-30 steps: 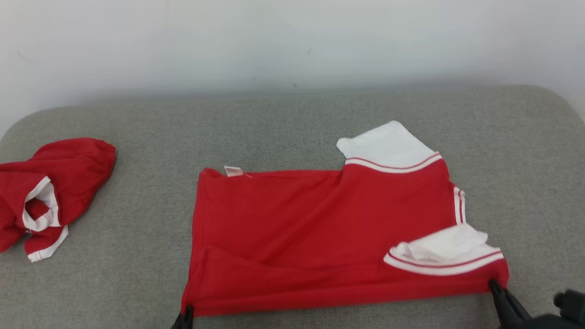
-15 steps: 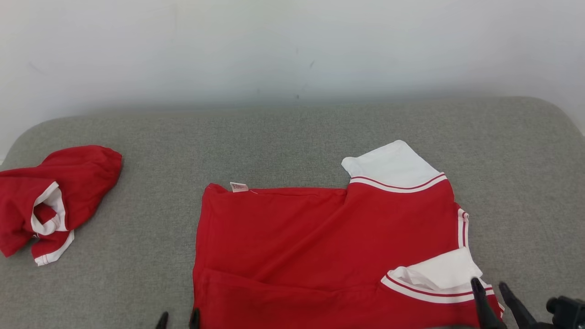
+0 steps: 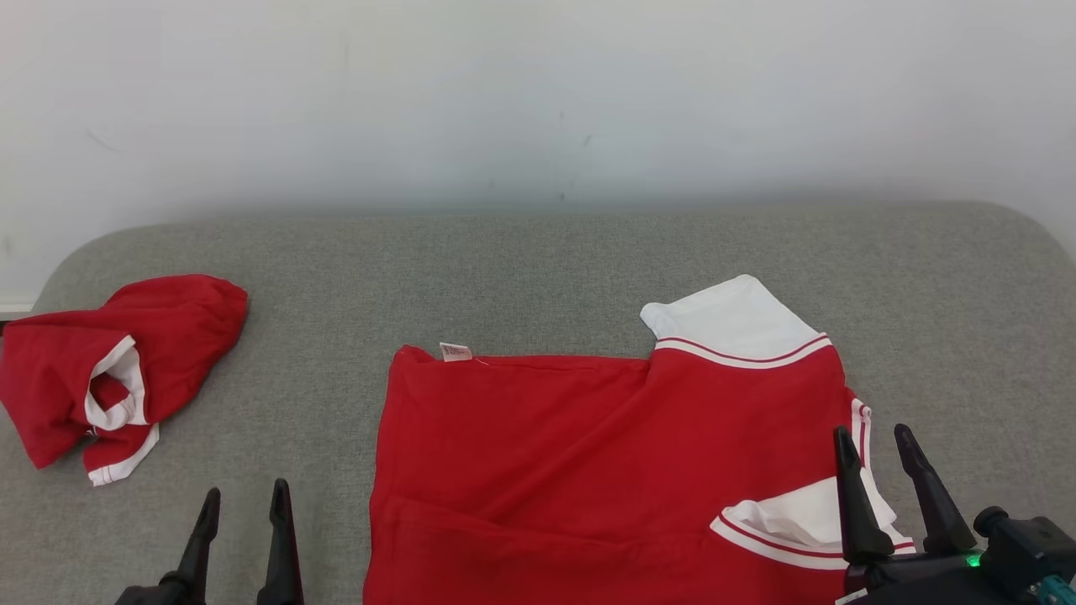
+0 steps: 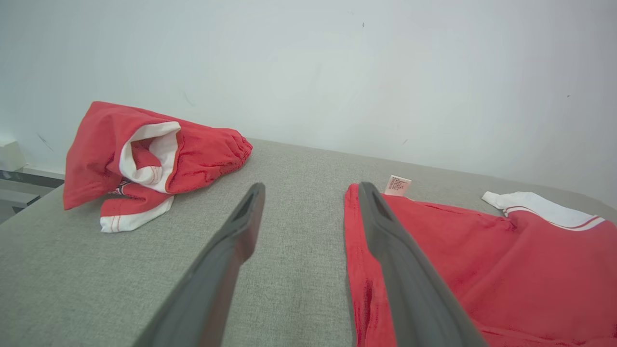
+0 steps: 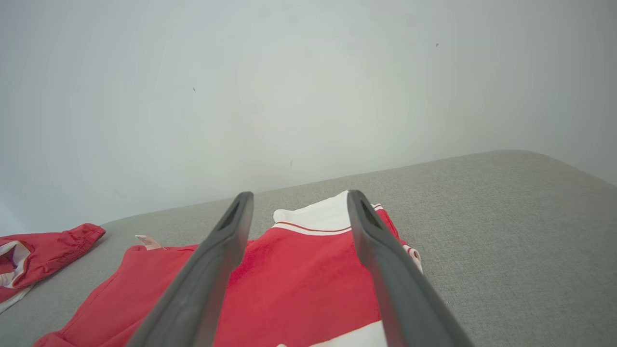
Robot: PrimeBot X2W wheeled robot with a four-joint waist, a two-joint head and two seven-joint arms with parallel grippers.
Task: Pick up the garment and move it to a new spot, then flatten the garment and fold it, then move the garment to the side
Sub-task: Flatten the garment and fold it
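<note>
The garment (image 3: 588,454) is a red shirt with white striped sleeves, lying mostly flat on the grey cushion (image 3: 538,269), its near edge folded over and one white sleeve turned up at the near right. A small label sticks out at its far left corner. My left gripper (image 3: 244,497) stands open over bare cushion, just left of the shirt's left edge (image 4: 354,250). Open too, my right gripper (image 3: 874,441) hovers over the shirt's right side (image 5: 299,274) near the folded sleeve. Neither holds anything.
A second red garment (image 3: 118,370) with white trim lies crumpled at the cushion's far left edge (image 4: 149,159). A pale wall (image 3: 538,101) rises right behind the cushion. Bare cushion stretches along the back and on the right.
Both grippers have let go of the shirt's near corners, opened and risen. The left one has drawn off to the left. The camera has tilted, so the whole scene sits lower.
</note>
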